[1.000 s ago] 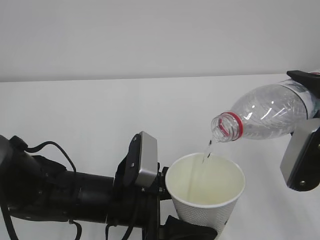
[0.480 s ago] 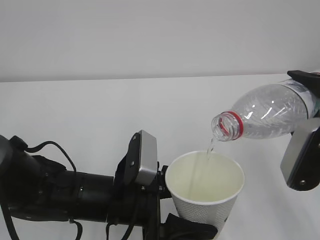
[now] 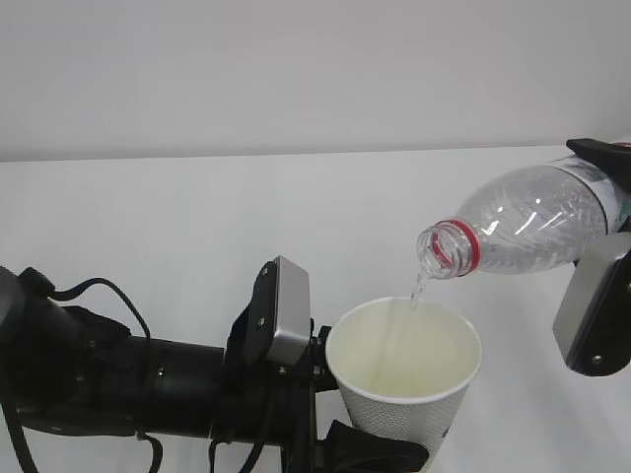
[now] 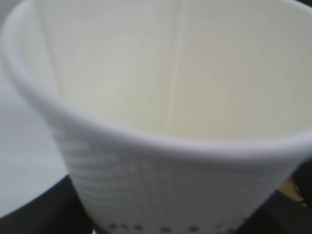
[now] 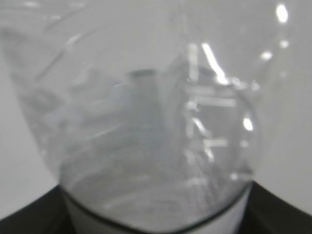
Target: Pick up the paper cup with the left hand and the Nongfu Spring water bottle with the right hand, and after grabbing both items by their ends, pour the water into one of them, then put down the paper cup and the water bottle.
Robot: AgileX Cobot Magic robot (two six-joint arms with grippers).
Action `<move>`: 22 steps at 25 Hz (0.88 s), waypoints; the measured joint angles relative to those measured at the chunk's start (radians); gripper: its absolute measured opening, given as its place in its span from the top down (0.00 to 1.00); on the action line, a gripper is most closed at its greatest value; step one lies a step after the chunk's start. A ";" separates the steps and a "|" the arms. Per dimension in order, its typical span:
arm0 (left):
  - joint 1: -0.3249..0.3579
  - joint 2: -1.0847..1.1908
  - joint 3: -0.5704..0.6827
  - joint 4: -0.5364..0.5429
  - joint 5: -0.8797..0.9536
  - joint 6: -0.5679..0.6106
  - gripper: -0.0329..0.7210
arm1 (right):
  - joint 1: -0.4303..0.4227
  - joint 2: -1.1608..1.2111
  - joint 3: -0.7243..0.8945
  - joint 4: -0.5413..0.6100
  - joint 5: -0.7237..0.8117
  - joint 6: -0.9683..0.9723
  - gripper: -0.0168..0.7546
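Spill risk first, as a judgement from the exterior view. Thin stream of clear water [image 3: 417, 288] falling from the mouth of the clear ribbed plastic bottle with the red neck ring [image 3: 523, 232] into the small white tapered paper cup [image 3: 404, 370]. Lands just inside the far rim, so could miss with a slight drift of either arm. Could run back along the neck and drip outside with a weaker tilt, or surge and splash over with a steeper one. Might also buckle or tip the soft cup as it fills and grows heavier, given a hold low on its wall.

Left hand, a black gripper with a silver-grey plate [image 3: 340, 414]: jaws fairly wide apart, closed around the cup's lower part, cup upright, its base out of frame. Right hand, a black gripper with a silver-grey plate [image 3: 606, 232]: jaws likewise well apart, clamped on the bottle's base end. Bottle nearly level, mouth tipped slightly down, above the cup's right side and not touching it.

Only in the exterior view: both arms, the stream, the gap between mouth and rim. Left wrist view: filled with the cup's blurred inner wall and seam, with no clear stream; cannot tell the water level. Right wrist view: looks through the bottle's clear wall from the base end, with a white band at the bottom edge; shows neither cup nor stream.
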 joint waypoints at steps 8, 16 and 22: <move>0.000 0.000 0.000 0.000 0.006 0.000 0.28 | 0.000 0.000 0.000 0.000 -0.005 0.000 0.38; 0.000 0.000 0.000 0.000 0.006 0.000 0.28 | 0.000 0.000 0.000 0.000 -0.007 0.000 0.38; 0.000 0.000 0.000 0.000 0.006 0.000 0.28 | 0.000 0.000 0.000 0.000 -0.007 0.000 0.38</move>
